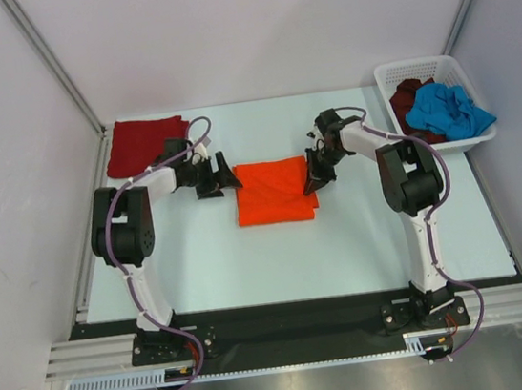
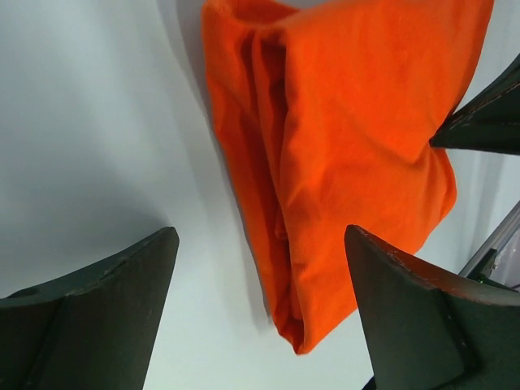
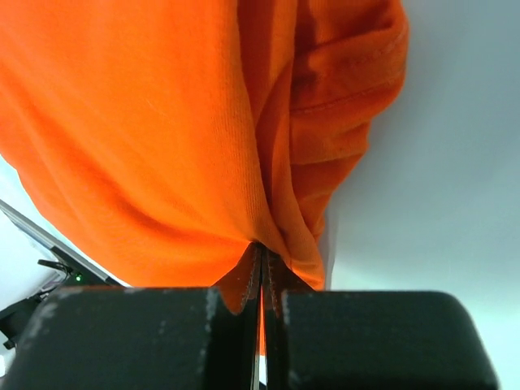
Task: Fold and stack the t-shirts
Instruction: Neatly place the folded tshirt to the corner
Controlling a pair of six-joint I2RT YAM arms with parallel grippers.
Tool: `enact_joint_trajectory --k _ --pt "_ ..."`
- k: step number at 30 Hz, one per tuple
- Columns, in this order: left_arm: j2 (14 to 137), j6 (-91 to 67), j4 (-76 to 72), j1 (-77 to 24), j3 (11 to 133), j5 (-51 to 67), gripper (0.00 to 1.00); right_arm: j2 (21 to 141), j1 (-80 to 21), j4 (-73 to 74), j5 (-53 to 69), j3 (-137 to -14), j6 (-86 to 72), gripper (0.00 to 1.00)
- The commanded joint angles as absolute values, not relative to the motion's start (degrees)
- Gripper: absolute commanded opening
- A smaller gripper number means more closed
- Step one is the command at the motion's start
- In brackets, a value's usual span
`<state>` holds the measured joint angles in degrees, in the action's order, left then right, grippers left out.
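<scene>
One grip only holds the orange shirt [image 1: 275, 190], folded at the bench [image 1: 363, 239] centre: right jaws clamped on its 3 o'clock edge, left jaws apart off its 9 o'clock edge, gripping nothing. A one-sided pull or lift would likely drag the layers askew and spill the fold before it reaches the red shirt [image 1: 144, 143] at 10 o'clock

Likely lab: aluminium-framed white enclosure [image 1: 248, 23]
</scene>
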<state>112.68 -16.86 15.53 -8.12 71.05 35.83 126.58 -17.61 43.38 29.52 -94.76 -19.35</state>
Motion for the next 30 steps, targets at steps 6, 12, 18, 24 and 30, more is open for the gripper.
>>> enact_joint_trajectory --k 6,12,18,24,30 --pt "115.84 -15.29 18.18 -9.23 71.63 36.48 0.87 129.11 -15.65 45.35 27.07 -98.09 -17.84 0.0" --pt "113.65 -16.78 20.22 -9.93 68.12 35.77 0.86 129.99 -15.47 45.44 27.69 -98.88 -18.28 0.0" --pt "113.73 -22.05 14.77 -11.07 63.63 37.88 0.86 130.16 -15.56 45.52 27.86 -98.44 -18.28 0.0" --pt "113.21 -22.59 14.94 -11.07 63.72 35.6 0.86 129.29 -15.73 45.7 28.04 -98.96 -17.49 0.0" --pt "100.92 -25.56 14.08 -8.88 60.04 30.32 0.9 125.51 -18.62 48.6 21.19 -102.82 -15.03 0.06"
